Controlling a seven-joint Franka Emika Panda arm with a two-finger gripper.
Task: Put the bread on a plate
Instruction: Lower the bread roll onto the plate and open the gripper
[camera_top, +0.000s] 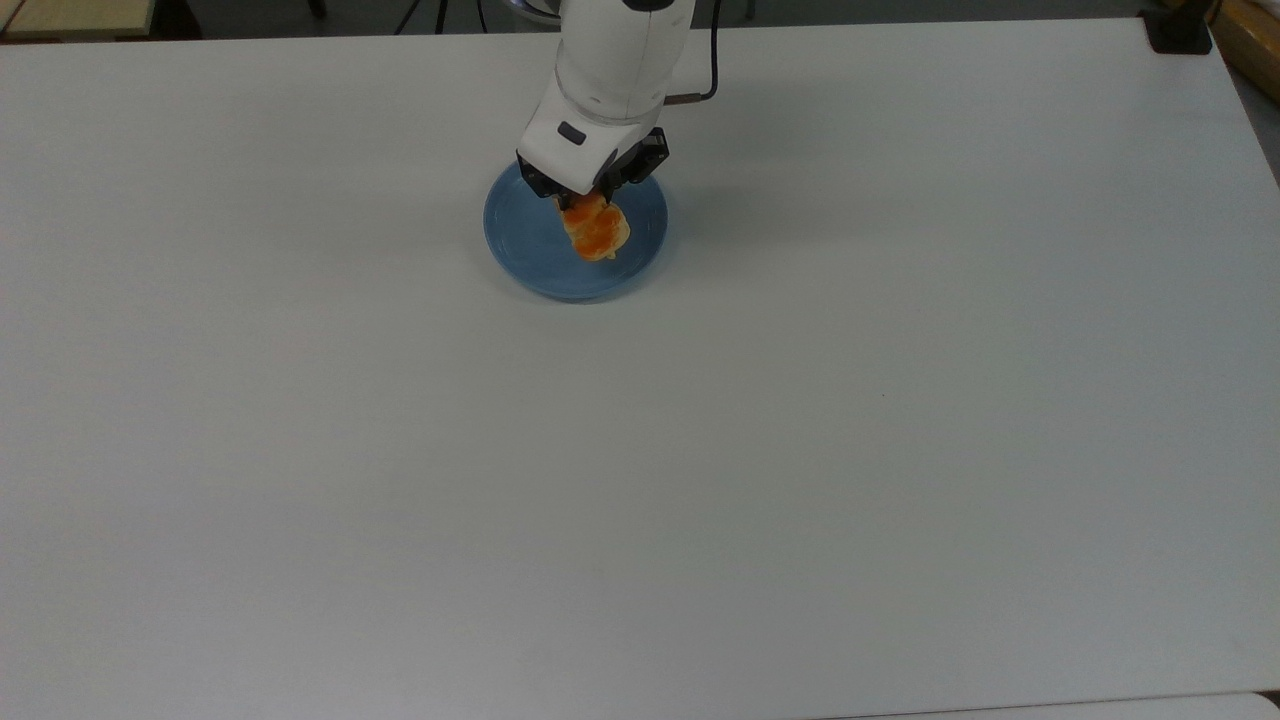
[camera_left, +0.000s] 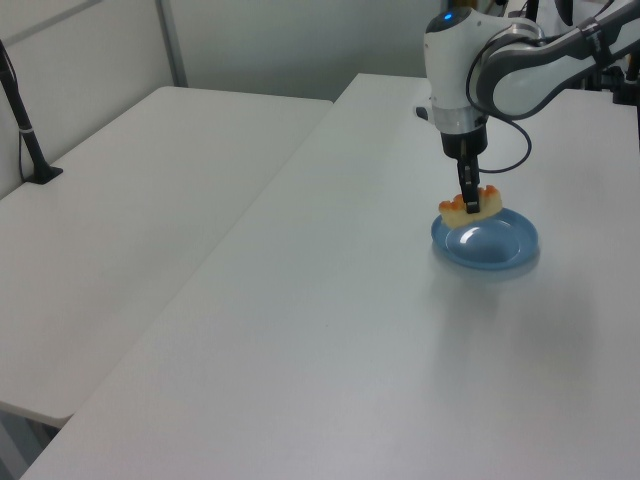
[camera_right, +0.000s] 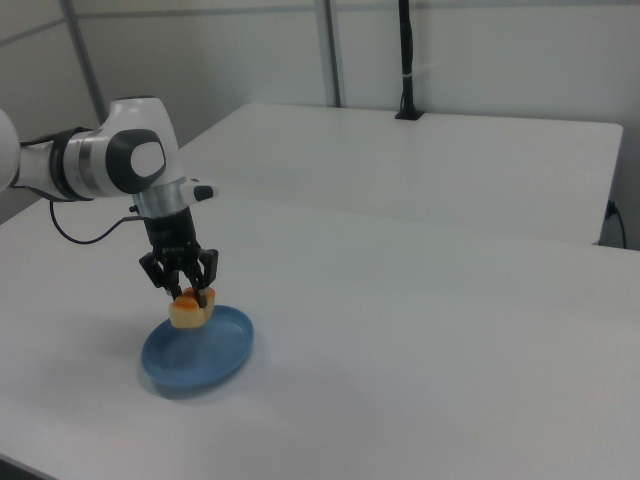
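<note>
**Bread over the plate**

Gripper (camera_top: 585, 200) clamped on the bread (camera_top: 595, 228), fingers pinching its middle. Held just above the light-blue plate (camera_top: 530, 250), over roughly the plate's middle in the top view, not resting on it. Plate near the table's (camera_top: 900, 450) far edge.

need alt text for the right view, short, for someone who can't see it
A white robot arm's gripper holds a small piece of bread just above a blue plate, jaws shut on it. The plate sits on a white table near the right view's left, with another white table behind.
</note>
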